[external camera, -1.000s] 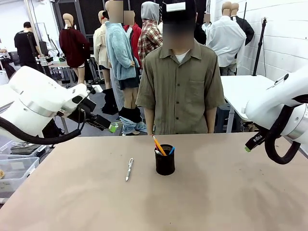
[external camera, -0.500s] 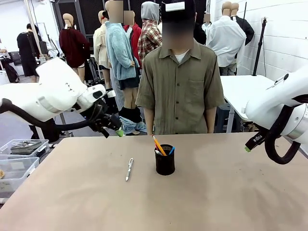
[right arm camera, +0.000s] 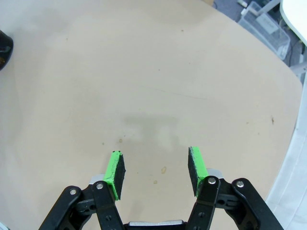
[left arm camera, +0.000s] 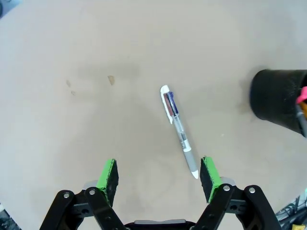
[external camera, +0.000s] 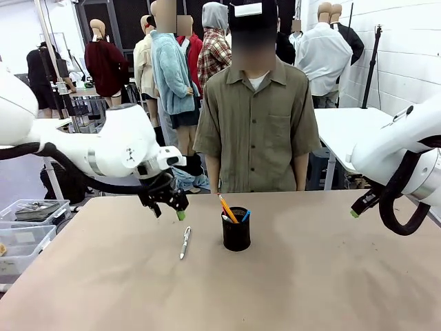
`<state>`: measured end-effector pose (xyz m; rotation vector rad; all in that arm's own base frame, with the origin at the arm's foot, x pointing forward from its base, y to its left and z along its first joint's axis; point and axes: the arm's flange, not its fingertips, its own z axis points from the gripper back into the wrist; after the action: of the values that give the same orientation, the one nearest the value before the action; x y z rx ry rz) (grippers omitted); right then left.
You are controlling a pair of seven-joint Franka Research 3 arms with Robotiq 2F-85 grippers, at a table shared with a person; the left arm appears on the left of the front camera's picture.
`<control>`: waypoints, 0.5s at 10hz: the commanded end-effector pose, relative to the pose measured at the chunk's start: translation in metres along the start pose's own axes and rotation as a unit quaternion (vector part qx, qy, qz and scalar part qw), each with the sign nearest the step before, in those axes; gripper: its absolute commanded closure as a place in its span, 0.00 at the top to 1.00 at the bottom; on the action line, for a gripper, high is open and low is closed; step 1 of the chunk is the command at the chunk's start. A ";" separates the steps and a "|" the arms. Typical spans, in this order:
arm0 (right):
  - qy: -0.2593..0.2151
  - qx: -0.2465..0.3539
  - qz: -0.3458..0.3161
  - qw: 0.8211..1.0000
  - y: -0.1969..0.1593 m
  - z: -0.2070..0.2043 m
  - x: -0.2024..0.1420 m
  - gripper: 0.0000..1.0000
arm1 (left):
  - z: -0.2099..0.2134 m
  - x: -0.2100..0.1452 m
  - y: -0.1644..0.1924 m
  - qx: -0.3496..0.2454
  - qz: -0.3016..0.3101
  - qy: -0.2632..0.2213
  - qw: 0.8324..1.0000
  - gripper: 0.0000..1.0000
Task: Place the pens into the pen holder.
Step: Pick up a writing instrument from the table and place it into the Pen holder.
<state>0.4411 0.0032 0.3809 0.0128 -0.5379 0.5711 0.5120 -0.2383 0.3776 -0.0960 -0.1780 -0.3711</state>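
One silver-white pen [external camera: 185,243] lies on the tan table [external camera: 310,289] just left of the one black pen holder [external camera: 236,233], which holds an orange pencil [external camera: 227,209] and a blue-tipped pen [external camera: 246,215], with the left gripper [external camera: 169,212] spread empty above the loose pen, the right gripper [right arm camera: 153,158] spread far right, and one person [external camera: 258,124] standing behind.

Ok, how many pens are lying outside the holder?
1: a silver-white pen lying flat on the table, left of the pen holder, near the left gripper.
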 end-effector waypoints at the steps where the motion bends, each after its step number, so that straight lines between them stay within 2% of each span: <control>1: -0.011 0.001 0.002 1.000 -0.001 -0.001 -0.002 0.67 | -0.009 0.018 -0.026 0.033 -0.006 0.041 0.999 0.89; 2: -0.011 0.001 0.002 1.000 -0.001 -0.001 -0.002 0.67 | -0.017 0.019 -0.032 0.036 -0.013 0.061 0.997 0.89; 5: -0.011 0.001 0.002 1.000 -0.001 -0.001 -0.002 0.67 | -0.041 0.024 -0.046 0.057 -0.008 0.065 0.996 0.89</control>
<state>0.4411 0.0031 0.3809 0.0129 -0.5378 0.5710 0.5160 -0.2867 0.3475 0.0012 -0.0658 -0.4077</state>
